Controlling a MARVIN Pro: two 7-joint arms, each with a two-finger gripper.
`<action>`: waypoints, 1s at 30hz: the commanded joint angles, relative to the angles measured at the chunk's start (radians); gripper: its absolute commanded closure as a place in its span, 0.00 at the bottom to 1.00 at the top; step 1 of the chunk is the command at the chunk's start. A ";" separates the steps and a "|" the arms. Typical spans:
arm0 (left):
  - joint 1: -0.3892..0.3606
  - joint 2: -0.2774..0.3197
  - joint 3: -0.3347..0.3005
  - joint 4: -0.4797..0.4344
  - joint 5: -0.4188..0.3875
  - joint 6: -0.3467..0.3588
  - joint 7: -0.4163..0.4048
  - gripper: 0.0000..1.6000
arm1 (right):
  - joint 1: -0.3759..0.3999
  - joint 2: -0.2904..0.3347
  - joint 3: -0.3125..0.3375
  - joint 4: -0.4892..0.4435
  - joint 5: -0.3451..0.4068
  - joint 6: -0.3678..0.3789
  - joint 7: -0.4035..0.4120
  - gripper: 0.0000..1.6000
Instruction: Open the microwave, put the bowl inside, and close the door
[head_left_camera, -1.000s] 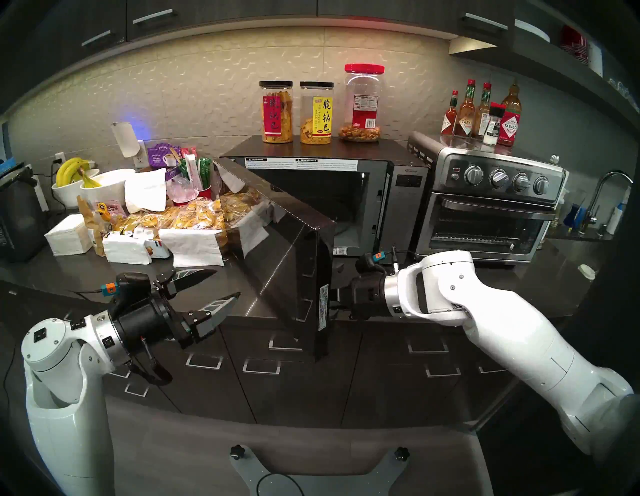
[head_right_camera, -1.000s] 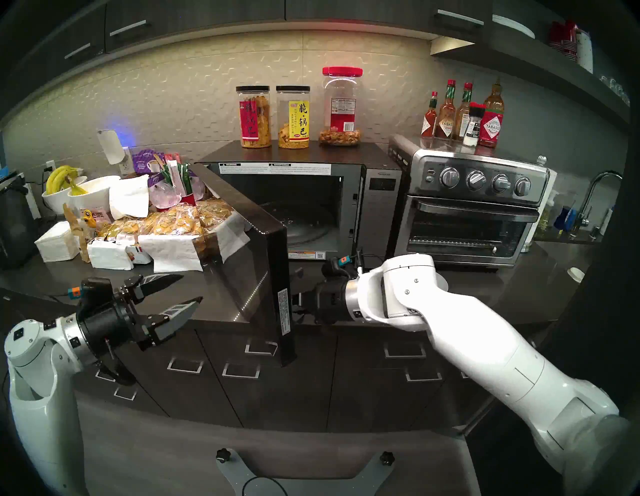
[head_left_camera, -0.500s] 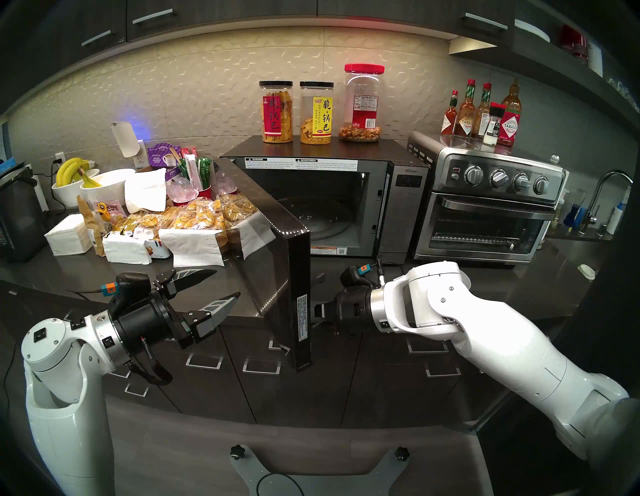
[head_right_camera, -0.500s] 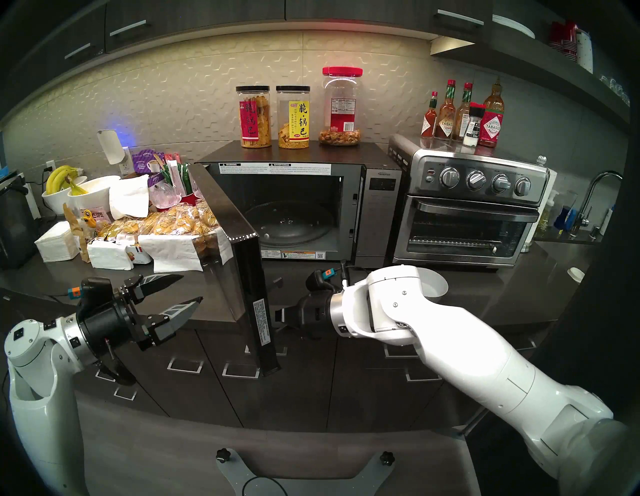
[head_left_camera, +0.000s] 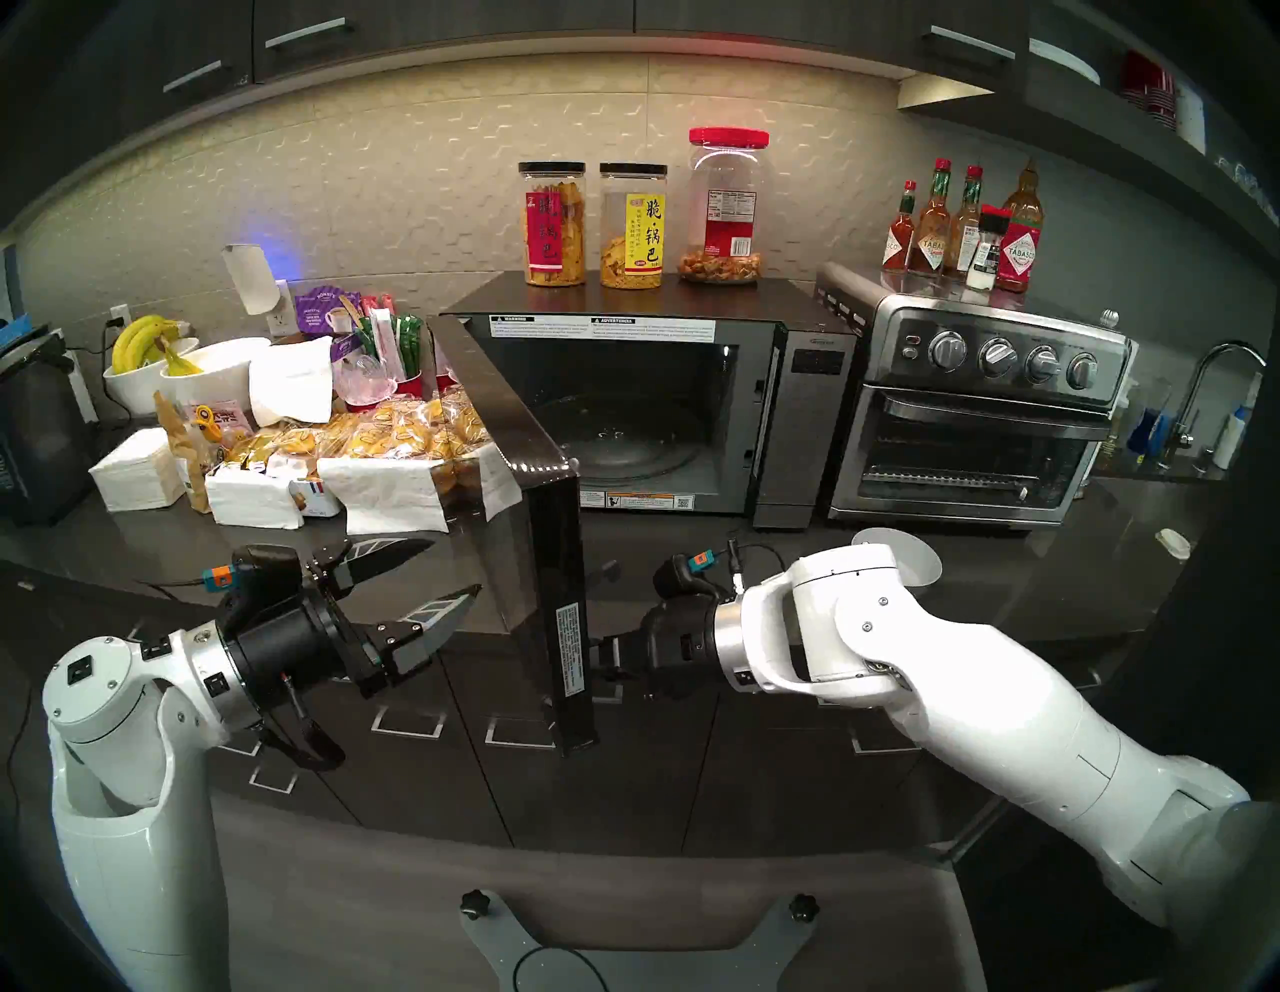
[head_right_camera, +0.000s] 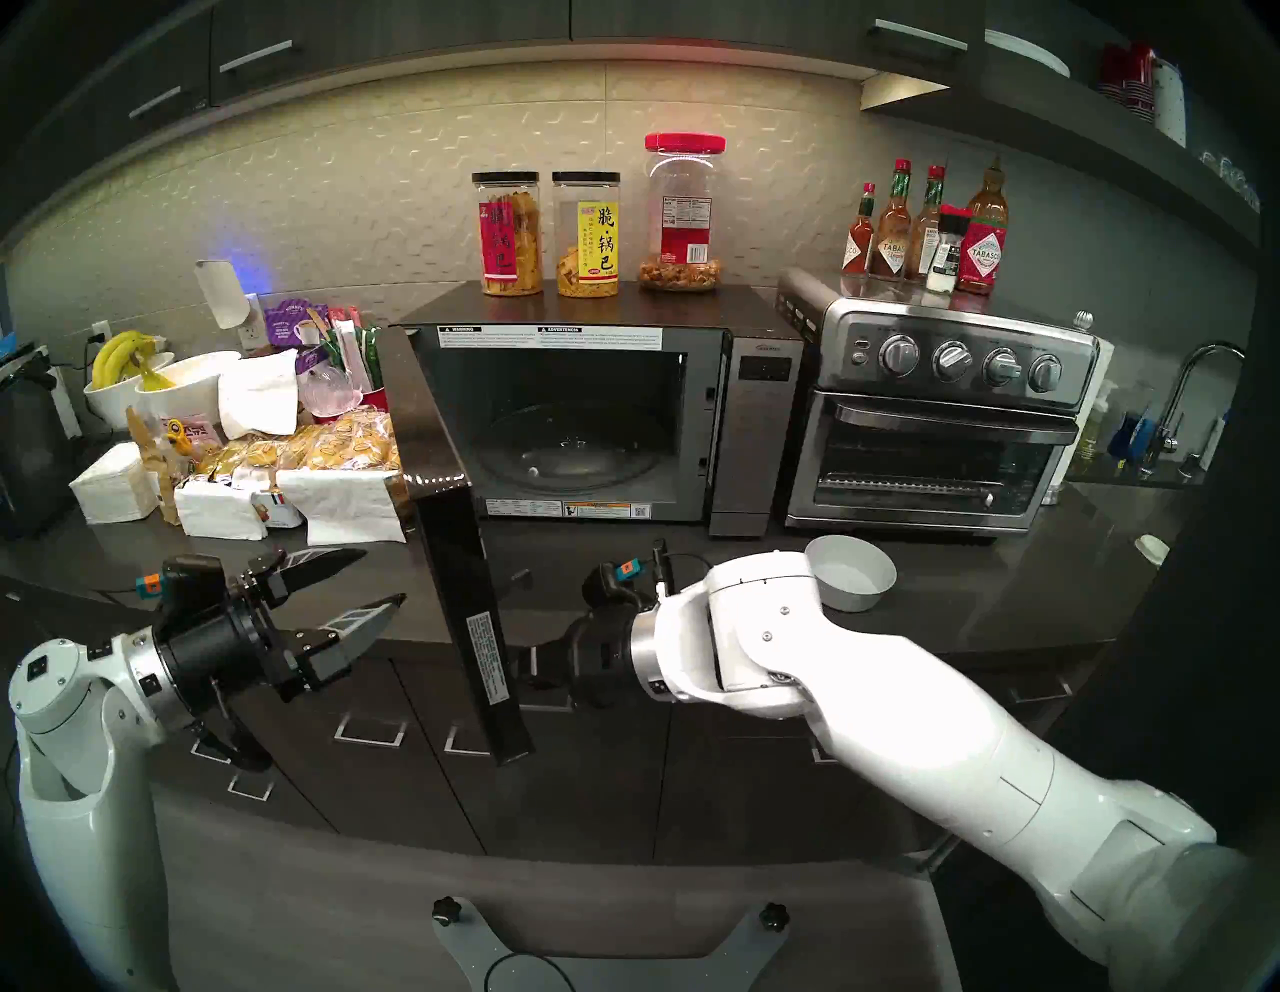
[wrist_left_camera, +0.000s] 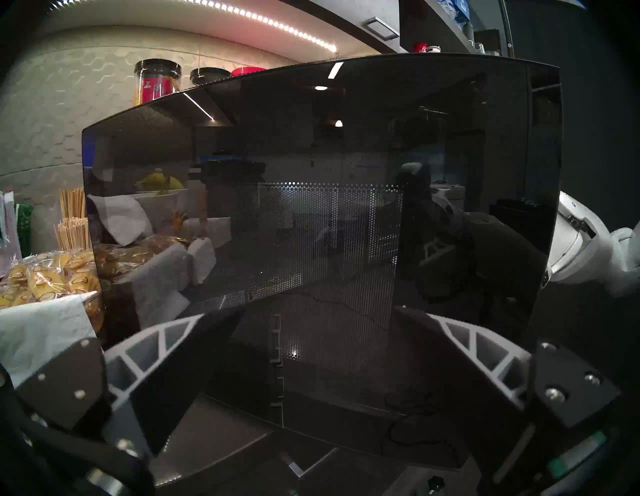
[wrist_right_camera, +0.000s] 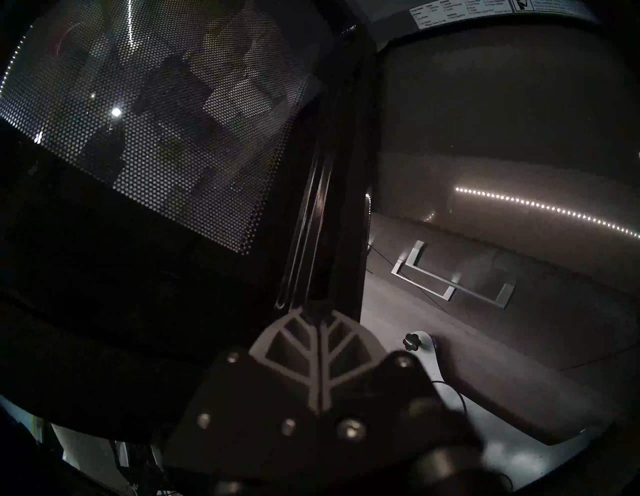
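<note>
The black microwave (head_left_camera: 796, 388) stands at the back of the counter with its cavity and glass turntable (head_left_camera: 623, 443) exposed. Its door (head_left_camera: 564, 609) is swung out wide, edge-on to my head. My right gripper (head_left_camera: 599, 654) is shut, and its joined fingertips (wrist_right_camera: 317, 311) press on the door's inner frame beside the mesh window (wrist_right_camera: 156, 121). My left gripper (head_left_camera: 454, 567) hangs open and empty, left of the door, facing its outer glass (wrist_left_camera: 346, 156). The small white bowl (head_right_camera: 855, 571) sits on the counter before the toaster oven, partly behind my right wrist.
A steel toaster oven (head_left_camera: 970, 415) stands right of the microwave, with sauce bottles (head_left_camera: 963, 228) on top. Three jars (head_left_camera: 630, 225) sit on the microwave. Snack packets and napkins (head_left_camera: 388, 443) and banana bowls (head_left_camera: 149, 360) crowd the counter left of the door. A faucet (head_left_camera: 1212, 388) is far right.
My right gripper has moved left and toward me with the door, which has swung further open. The bowl has come into view behind my right wrist. The left arm has stayed still.
</note>
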 joint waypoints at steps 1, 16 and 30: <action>-0.002 0.001 0.002 -0.012 -0.003 0.003 -0.002 0.00 | 0.007 -0.030 -0.004 -0.033 0.012 -0.004 0.001 1.00; -0.003 0.000 0.001 -0.012 -0.001 0.003 -0.004 0.00 | 0.013 -0.038 -0.025 -0.038 0.008 -0.012 -0.015 1.00; -0.001 0.016 -0.009 -0.018 -0.012 0.002 -0.031 0.00 | 0.010 -0.031 -0.021 -0.037 0.007 -0.013 -0.007 1.00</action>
